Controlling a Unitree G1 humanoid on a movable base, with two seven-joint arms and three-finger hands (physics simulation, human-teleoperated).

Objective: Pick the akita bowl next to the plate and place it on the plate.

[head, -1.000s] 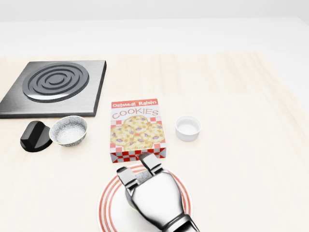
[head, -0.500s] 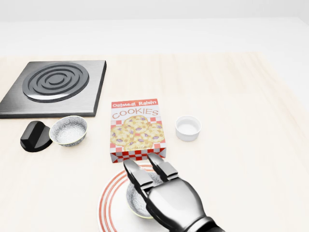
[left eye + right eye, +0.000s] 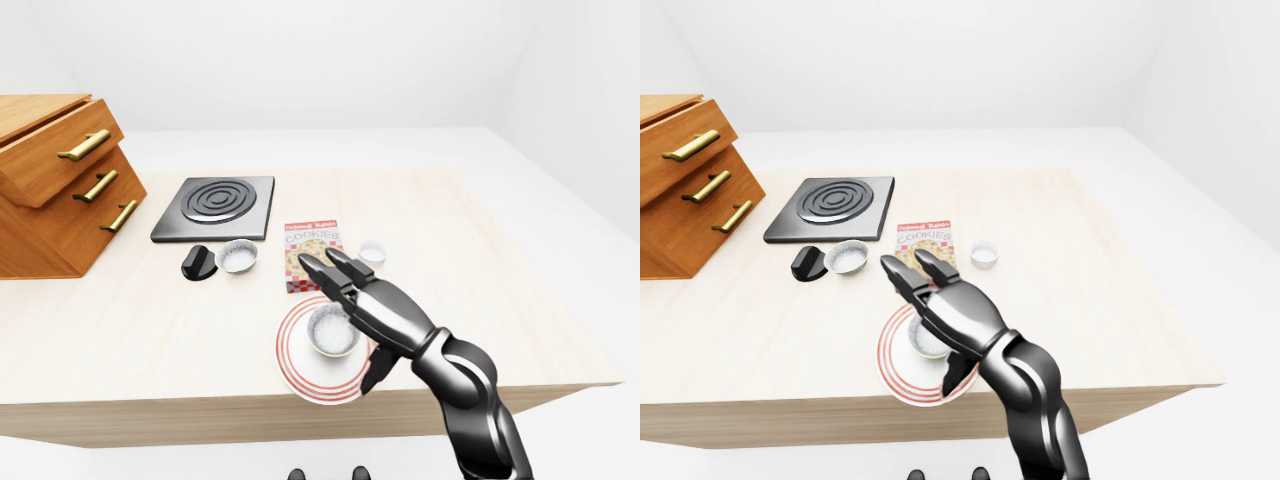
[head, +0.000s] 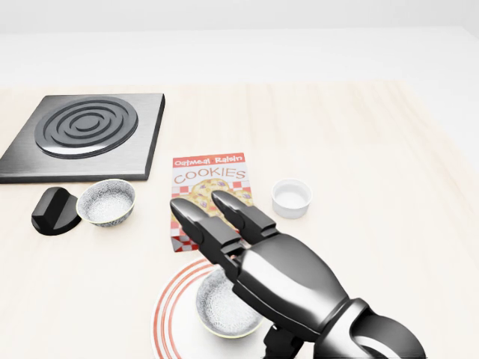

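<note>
A speckled grey akita bowl (image 4: 222, 307) rests upright inside the white plate with red rings (image 4: 166, 314), near the bottom of the head view. My right hand (image 4: 213, 217) hovers above the bowl and slightly to its right. Its fingers are stretched out straight toward the cookie box, it is open, and nothing is in it. The palm and wrist hide the plate's right part. In the left-eye view the hand (image 3: 335, 272) stands clear above the bowl (image 3: 331, 330). My left hand is out of sight.
A second speckled bowl (image 4: 106, 202) sits left of the cookie box (image 4: 209, 182), beside a black rounded object (image 4: 55, 211). A white ramekin (image 4: 291, 197) lies right of the box. A black stove plate (image 4: 86, 131) is at upper left, and a wooden drawer cabinet (image 3: 50, 180) at far left.
My right hand has come off the bowl, risen and moved right with its fingers straightened. The bowl stays on the plate, now uncovered.
</note>
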